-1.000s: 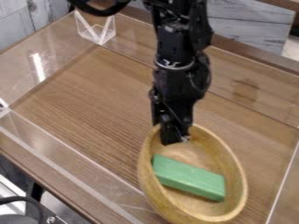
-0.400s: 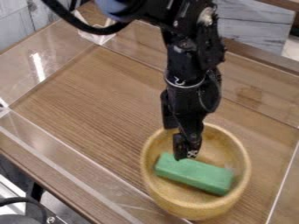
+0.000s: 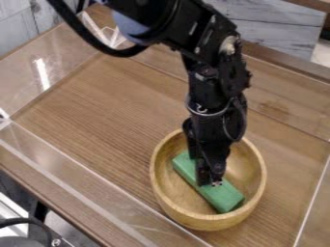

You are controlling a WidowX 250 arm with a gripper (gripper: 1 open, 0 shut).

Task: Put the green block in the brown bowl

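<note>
The black robot arm reaches in from the top of the view and bends straight down over the large round light-brown wooden bowl. Its dark gripper points down into the hollow, tips right at the small flat bright green block, which lies inside the bowl on the wood-grain table. I cannot tell how wide the fingers stand, or whether they grip the block.

Wooden table (clear side walls)
</note>
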